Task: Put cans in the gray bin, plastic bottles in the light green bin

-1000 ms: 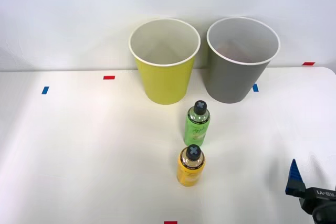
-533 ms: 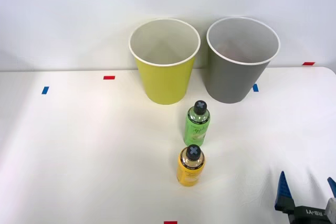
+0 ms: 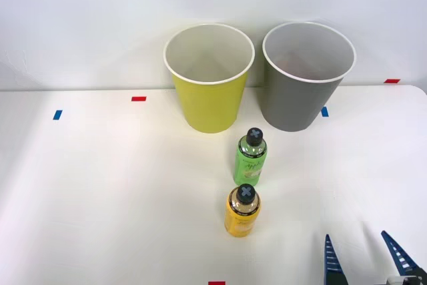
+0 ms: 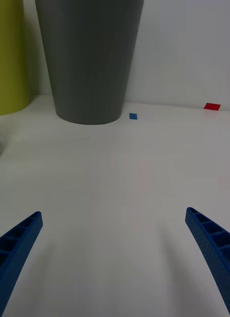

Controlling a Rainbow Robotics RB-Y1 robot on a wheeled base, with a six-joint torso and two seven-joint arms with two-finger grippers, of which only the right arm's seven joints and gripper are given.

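The right gripper [image 3: 363,255] sits spread open at the table's [image 3: 100,191] near right edge, with bare tabletop ahead up to the gray bin [image 3: 303,91]. To its left the yellow bottle [image 3: 242,211] and green bottle [image 3: 250,158] stand in line.

A white table [image 3: 100,185], dotted with red and blue tape marks [image 3: 139,99], meets a plain white wall [image 3: 80,18].
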